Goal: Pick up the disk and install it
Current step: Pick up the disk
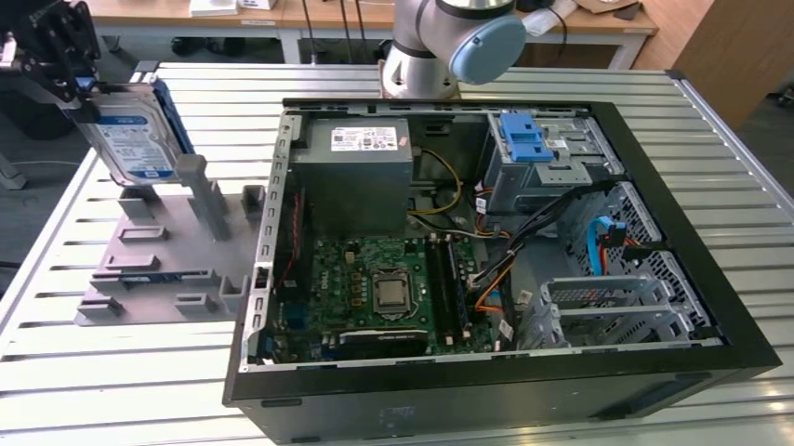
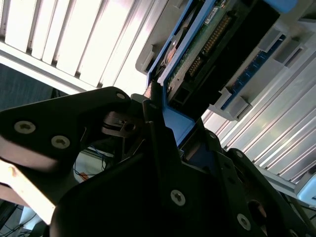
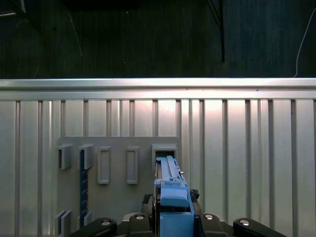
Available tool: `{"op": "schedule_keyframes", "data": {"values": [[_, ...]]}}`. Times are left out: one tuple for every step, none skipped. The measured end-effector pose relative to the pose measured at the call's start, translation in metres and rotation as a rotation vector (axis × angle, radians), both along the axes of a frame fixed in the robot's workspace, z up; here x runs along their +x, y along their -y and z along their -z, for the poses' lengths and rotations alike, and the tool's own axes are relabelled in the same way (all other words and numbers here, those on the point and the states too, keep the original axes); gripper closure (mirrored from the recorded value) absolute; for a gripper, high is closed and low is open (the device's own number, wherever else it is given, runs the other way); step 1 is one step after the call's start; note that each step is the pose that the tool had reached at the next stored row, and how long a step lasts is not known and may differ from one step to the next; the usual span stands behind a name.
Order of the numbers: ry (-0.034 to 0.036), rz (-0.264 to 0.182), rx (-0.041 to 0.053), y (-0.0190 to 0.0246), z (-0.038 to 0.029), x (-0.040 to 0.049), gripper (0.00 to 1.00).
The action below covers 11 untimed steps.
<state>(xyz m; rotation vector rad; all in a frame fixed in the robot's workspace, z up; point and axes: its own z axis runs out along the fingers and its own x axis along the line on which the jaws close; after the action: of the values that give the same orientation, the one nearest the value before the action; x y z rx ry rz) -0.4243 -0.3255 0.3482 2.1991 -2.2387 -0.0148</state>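
Note:
The disk (image 1: pixel 130 139), a silver drive with a blue-and-white label in a blue carrier bracket, stands on edge at the exterior view's far left. My gripper (image 1: pixel 85 88) is shut on its upper end. Its lower end is at the posts of a grey holder stand (image 1: pixel 162 269); I cannot tell whether they touch. In the second wrist view my black fingers (image 2: pixel 158 148) clamp the blue bracket, and the disk (image 2: pixel 207 39) shows its circuit-board side. In the first wrist view the disk (image 3: pixel 172 192) is edge-on over the grey stand (image 3: pixel 118 197), in line with one slot.
An open black computer case (image 1: pixel 694 232) lies on the slatted metal table (image 1: pixel 125 372) at the exterior view's right of the stand. Inside are a grey power-supply box (image 1: pixel 353 167), a motherboard (image 1: pixel 385 288) and a metal cage with a light-blue latch (image 1: pixel 527 139). The arm's base (image 1: pixel 434 46) stands behind the case.

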Motion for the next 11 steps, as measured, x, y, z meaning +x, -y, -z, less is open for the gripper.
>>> {"op": "schedule_keyframes", "data": {"values": [[0.0, 0.0, 0.0, 0.0, -0.0004, 0.0, 0.64], [0.0, 0.0, 0.0, 0.0, -0.0007, 0.0, 0.64], [0.0, 0.0, 0.0, 0.0, -0.0011, 0.0, 0.64], [0.0, 0.0, 0.0, 0.0, -0.0015, 0.0, 0.64], [0.0001, 0.0, 0.0, 0.0, -0.0019, 0.0, 0.64], [0.0001, 0.0, 0.0, 0.0, -0.0022, 0.0, 0.64], [0.0, 0.0, 0.0, 0.0, -0.0027, 0.0, 0.64], [0.0001, 0.0, 0.0, 0.0, -0.0031, 0.0, 0.64], [0.0, 0.0, -0.0001, 0.0, -0.0036, 0.0, 0.64], [0.0, 0.0, 0.0, 0.0, -0.0041, 0.0, 0.64], [0.0001, 0.0, 0.0, 0.0, -0.0046, 0.0, 0.64]]}}
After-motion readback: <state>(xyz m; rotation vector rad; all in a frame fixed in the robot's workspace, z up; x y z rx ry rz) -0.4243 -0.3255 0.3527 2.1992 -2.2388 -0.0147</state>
